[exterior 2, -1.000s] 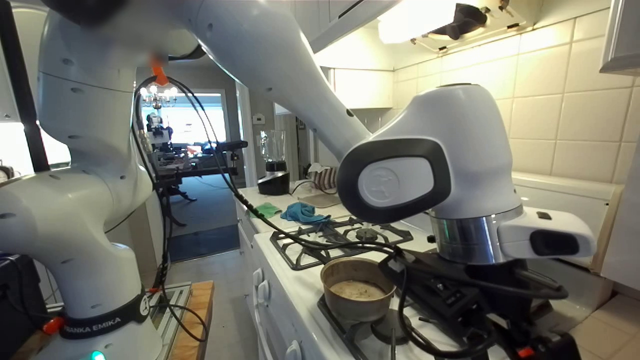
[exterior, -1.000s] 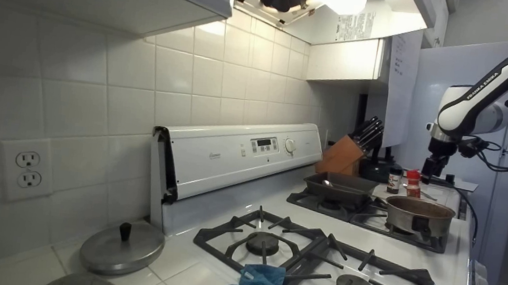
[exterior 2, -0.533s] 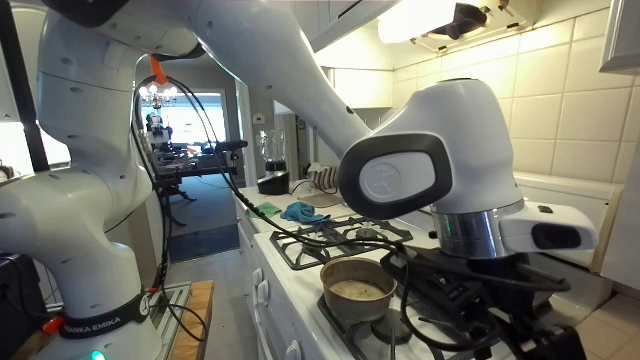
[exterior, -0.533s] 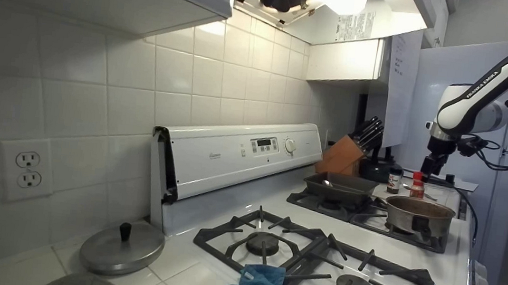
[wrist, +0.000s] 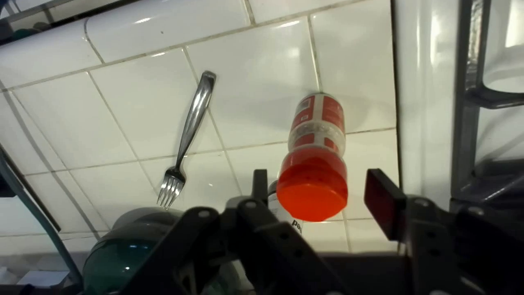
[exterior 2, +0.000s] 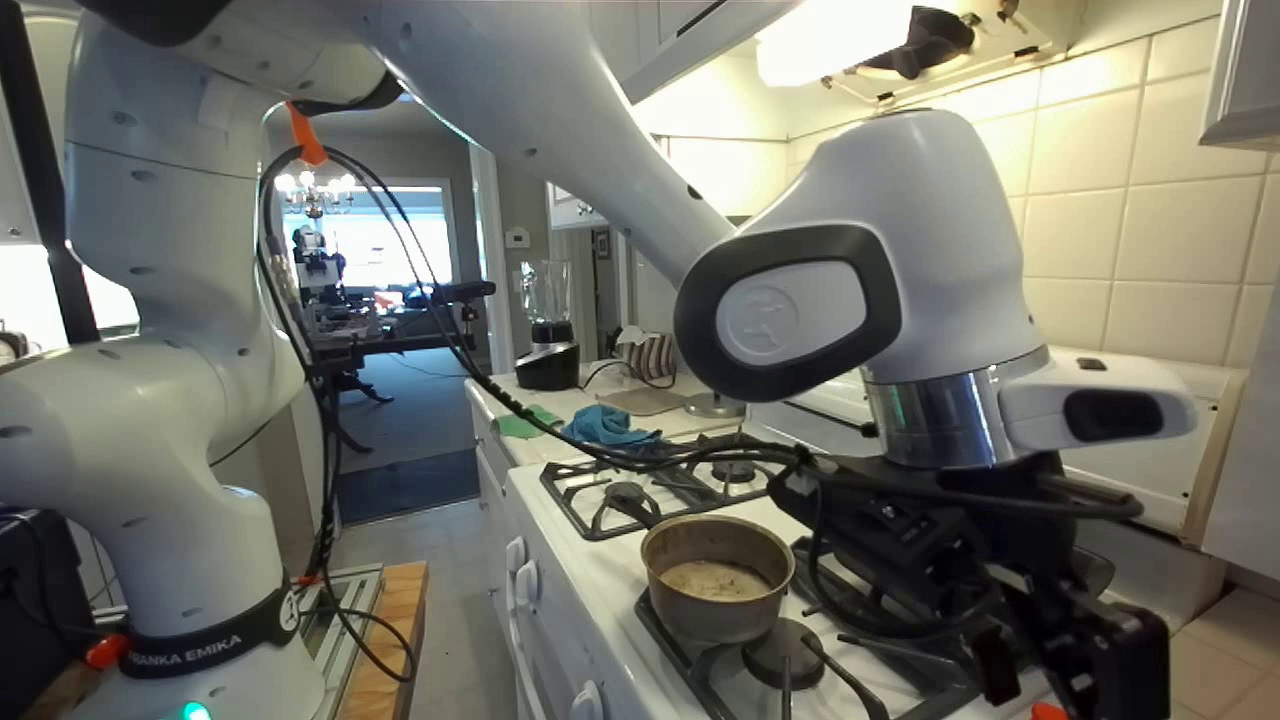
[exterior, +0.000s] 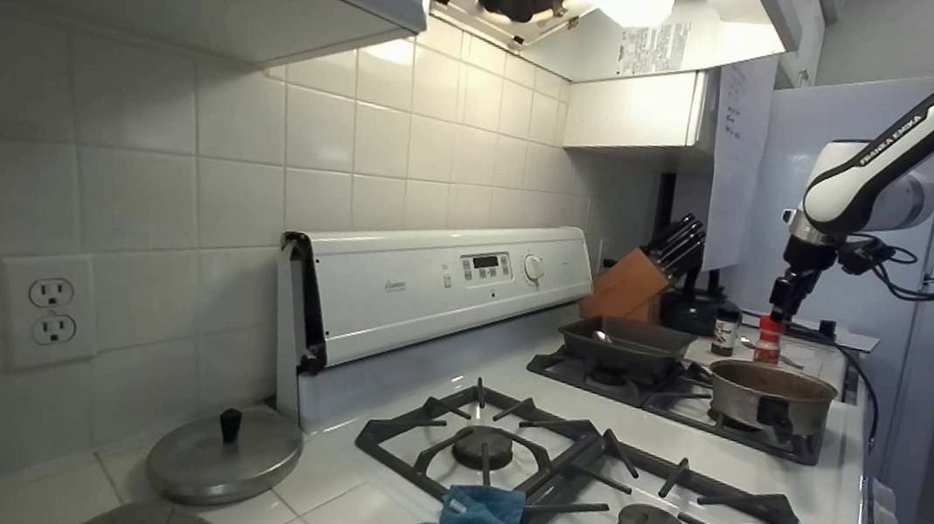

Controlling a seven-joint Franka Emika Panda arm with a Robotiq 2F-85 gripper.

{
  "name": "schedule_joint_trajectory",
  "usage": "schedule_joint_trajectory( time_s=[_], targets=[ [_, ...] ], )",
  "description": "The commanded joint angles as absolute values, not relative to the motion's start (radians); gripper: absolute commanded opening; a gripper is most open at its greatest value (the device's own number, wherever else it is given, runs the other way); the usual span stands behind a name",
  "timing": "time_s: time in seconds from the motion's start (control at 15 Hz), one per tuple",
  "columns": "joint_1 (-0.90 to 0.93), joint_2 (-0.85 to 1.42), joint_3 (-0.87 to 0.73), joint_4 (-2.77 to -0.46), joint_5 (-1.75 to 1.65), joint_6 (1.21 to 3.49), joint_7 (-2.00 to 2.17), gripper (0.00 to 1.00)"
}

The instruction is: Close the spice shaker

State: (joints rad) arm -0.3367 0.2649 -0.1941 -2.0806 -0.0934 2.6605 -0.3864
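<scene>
Poised with gripper (wrist: 317, 194) spread wide at the red-topped spice shaker (wrist: 315, 157), upright on tiled counter (wrist: 254, 61).
Near a black-capped seasoning jar (exterior: 724, 333), whole in an exterior view, mostly hidden in wrist view.

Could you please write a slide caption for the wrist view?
Open end effector near the red-topped spice shaker, not yet gripping it; a fork lies on white tiles.

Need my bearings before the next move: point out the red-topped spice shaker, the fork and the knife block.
Red-topped spice shaker (wrist: 314, 164): wrist view, on its red cap.
Fork (wrist: 190, 131): wrist view, on its handle.
Knife block (exterior: 627, 287): in an exterior view, on its brown side.
</scene>
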Motion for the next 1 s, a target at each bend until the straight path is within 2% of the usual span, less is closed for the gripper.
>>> schedule_joint_trajectory(
  time_s=[0.0,0.13,0.2,0.47,0.67,0.93],
  targets=[
    [-0.339,0.224,-0.185,-2.09,-0.059,2.643,-0.398,0.7],
    [-0.337,0.212,-0.184,-2.092,-0.053,2.644,-0.399,0.71],
    [-0.337,0.209,-0.183,-2.092,-0.047,2.645,-0.402,0.51],
    [-0.335,0.203,-0.183,-2.091,-0.036,2.643,-0.402,0.2],
    [-0.338,0.209,-0.181,-2.087,-0.022,2.642,-0.406,0.02],
    [-0.339,0.214,-0.182,-2.087,-0.008,2.643,-0.407,0.0]
  ],
)
